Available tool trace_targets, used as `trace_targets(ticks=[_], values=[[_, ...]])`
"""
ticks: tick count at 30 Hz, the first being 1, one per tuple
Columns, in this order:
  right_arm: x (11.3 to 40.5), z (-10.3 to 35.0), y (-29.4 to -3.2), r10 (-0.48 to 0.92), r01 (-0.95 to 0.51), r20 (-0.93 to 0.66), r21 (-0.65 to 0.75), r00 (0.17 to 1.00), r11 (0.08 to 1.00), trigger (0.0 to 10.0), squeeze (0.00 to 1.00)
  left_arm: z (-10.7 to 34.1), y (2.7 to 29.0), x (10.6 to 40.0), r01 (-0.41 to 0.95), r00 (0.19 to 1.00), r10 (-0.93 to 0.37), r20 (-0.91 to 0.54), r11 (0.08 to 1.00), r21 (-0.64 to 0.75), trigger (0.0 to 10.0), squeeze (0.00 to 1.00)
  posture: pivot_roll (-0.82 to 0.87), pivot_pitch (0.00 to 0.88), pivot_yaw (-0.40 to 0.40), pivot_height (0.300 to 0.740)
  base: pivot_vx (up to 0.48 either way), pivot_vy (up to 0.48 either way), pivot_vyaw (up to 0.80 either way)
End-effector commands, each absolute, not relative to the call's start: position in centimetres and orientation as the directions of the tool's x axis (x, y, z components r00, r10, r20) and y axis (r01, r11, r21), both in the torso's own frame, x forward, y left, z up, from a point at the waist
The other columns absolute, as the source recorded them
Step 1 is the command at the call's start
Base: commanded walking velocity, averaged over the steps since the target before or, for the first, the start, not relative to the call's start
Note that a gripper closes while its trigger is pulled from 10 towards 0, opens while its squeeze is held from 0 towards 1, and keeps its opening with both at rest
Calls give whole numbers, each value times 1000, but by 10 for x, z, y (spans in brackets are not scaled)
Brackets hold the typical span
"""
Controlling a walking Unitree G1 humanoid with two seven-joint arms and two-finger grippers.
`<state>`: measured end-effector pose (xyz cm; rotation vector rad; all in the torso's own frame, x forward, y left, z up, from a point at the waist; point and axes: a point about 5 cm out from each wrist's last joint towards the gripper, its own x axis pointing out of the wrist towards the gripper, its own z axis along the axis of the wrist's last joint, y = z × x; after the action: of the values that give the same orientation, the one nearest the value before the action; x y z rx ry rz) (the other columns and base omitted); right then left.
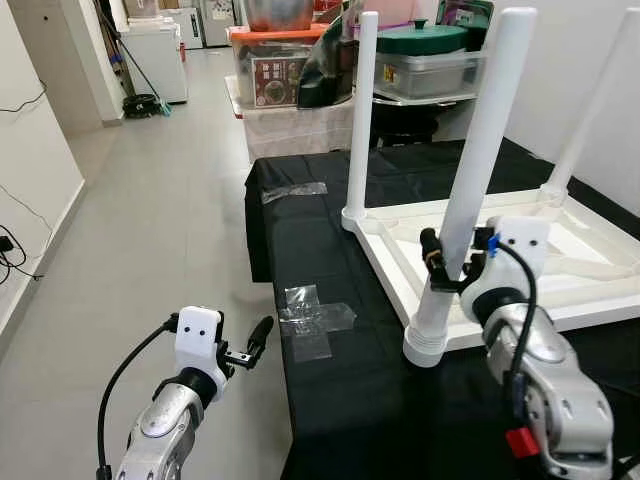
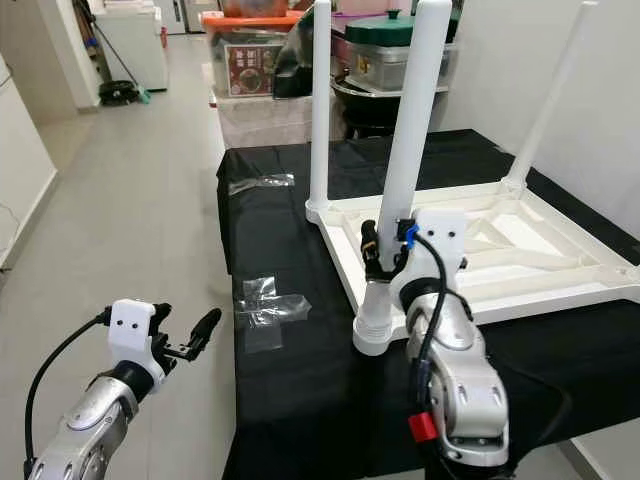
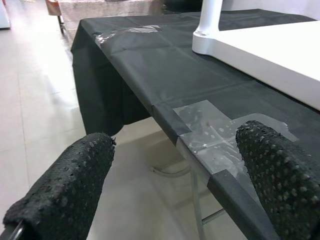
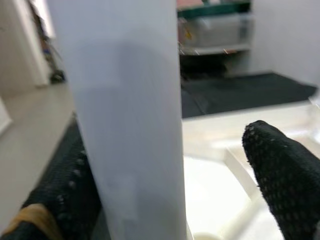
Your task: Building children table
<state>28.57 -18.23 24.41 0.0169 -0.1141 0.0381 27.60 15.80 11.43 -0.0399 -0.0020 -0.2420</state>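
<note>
Right end effector (image 1: 455, 262) is set around the nearest white cylindrical plastic leg (image 1: 474, 170), around the middle of its shaft, well above the ribbed collar; one finger (image 4: 285, 175) stands apart from the leg in the right wrist view, so the grip is judged loose or not yet closed. The upturned white plastic children's table top (image 1: 590, 270) is laid on the black-covered worktop (image 1: 330, 400), toward its right side. Three legs are seen standing upright in their corners; whether a fourth is fitted cannot be told. Left end effector (image 1: 250, 350) is held open and empty off the worktop's left edge, beside clear tape patches (image 1: 315, 320). Tightening the near leg and righting the table appear to remain.
</note>
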Motion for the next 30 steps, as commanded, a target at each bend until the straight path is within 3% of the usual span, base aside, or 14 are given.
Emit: trace_targets(ticks=[1, 4, 8, 19, 21, 24, 25, 29, 30], values=[[285, 252, -179, 119, -125, 147, 29, 982, 992, 10000, 1000, 110, 160, 276, 236, 972, -236, -8, 971, -34, 10000, 0, -29, 0, 13, 740, 0, 0, 0], [281, 278, -207, 418, -400, 162, -135, 894, 907, 10000, 1000, 110, 160, 276, 240, 971, -240, -9, 970, -34, 10000, 0, -37, 0, 21, 740, 0, 0, 0], [277, 285, -218, 560, -529, 116, -218, 820, 820, 10000, 1000, 111, 159, 278, 244, 970, -245, -6, 969, -35, 10000, 0, -29, 0, 15, 740, 0, 0, 0], [300, 276, -223, 600, -582, 44, -198, 799, 789, 10000, 1000, 113, 163, 278, 232, 973, -232, -1, 972, -26, 10000, 0, 0, 0, -2, 740, 0, 0, 0], [305, 271, -219, 622, -606, 31, -192, 782, 772, 10000, 800, 113, 164, 277, 227, 974, -227, -1, 974, -24, 10000, 0, 3, 0, -2, 740, 0, 0, 0], [307, 271, -219, 634, -618, 27, -193, 773, 762, 10000, 800, 113, 164, 277, 227, 974, -227, -1, 974, -24, 10000, 0, 3, 0, -2, 740, 0, 0, 0], [308, 269, -219, 636, -621, 21, -194, 772, 760, 10000, 27, 113, 164, 277, 226, 974, -226, 0, 974, -24, 10000, 0, 6, 0, -2, 740, 0, 0, 0], [310, 266, -222, 636, -623, 3, -199, 772, 757, 9725, 0, 113, 165, 277, 225, 974, -225, -1, 974, -21, 10000, 0, 4, 0, 0, 740, 0, 0, 0], [310, 264, -224, 632, -620, -5, -198, 775, 759, 7961, 0, 113, 165, 277, 225, 974, -225, -2, 974, -19, 10000, 0, 4, 0, 1, 740, 0, 0, 0]])
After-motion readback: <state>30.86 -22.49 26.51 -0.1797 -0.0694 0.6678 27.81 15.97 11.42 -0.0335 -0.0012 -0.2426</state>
